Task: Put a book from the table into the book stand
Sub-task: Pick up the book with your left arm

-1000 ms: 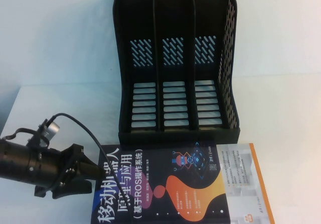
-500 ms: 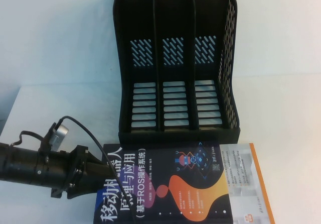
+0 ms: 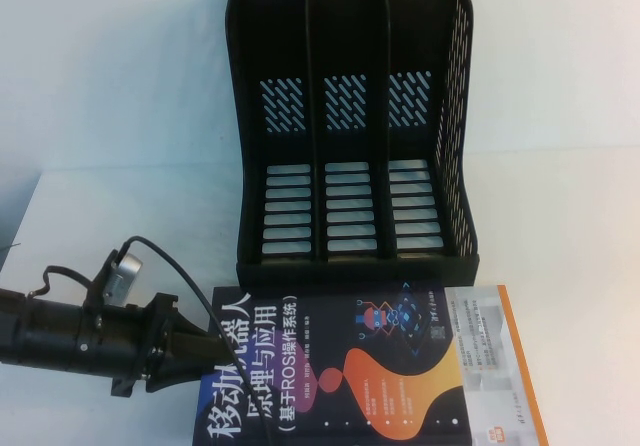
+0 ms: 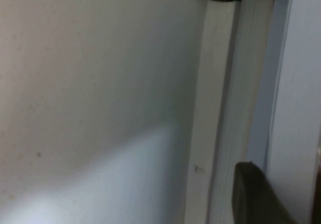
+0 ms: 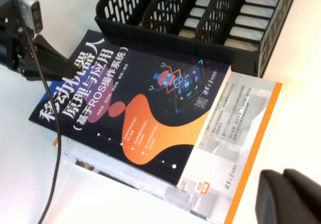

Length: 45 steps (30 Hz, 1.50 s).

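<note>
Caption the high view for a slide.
Left gripper reaches the dark book's left edge before the empty black book stand; right gripper out of frame.

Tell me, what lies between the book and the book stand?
Nothing: in the high view, the book nearly meets the book stand; the left tool touches its top edge.

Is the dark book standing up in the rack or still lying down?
Lying flat. The book rests on a white book, outside the book stand; the left gripper touches its edge.
</note>
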Tool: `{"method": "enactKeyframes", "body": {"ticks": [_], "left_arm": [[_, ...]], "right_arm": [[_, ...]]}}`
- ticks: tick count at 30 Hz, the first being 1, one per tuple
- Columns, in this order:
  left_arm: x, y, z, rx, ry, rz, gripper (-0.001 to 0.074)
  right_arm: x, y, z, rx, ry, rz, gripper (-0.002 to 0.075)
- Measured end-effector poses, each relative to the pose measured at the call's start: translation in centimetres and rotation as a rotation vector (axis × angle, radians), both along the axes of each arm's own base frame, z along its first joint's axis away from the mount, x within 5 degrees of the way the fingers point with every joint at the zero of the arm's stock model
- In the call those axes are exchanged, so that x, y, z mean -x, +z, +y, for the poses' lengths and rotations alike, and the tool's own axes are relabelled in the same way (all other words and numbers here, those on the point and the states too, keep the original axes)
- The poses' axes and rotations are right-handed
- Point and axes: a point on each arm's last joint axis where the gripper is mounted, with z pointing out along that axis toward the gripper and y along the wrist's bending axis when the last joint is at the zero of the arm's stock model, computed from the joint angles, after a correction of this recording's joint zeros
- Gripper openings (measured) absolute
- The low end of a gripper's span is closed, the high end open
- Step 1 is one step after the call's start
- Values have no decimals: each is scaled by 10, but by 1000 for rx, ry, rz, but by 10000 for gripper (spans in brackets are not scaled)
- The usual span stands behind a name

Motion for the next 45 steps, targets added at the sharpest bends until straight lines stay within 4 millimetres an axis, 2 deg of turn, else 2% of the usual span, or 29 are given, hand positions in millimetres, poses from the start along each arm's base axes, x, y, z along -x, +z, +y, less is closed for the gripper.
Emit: {"method": "enactKeyframes", "body": {"ticks": [11,17,29,36,45], "left_arm": [[0,5,2,59,3,-10,130],[3,32,8,47,18,-66,120],[30,130,12,-58,27,-277,118],[46,199,14,-146,19,-434,118],[51,291,14,-170,59,-631,118]], "right_arm": [[-1,0,0,-2,-6,-6,-1],[-1,0,0,-4,-10,-12,-1],[-3,1,-1,-8,-18,-29,-1],[-3,2,-1,1,-9,-43,-1],[-4,2,-1,1,-11,-51,-1]]}}
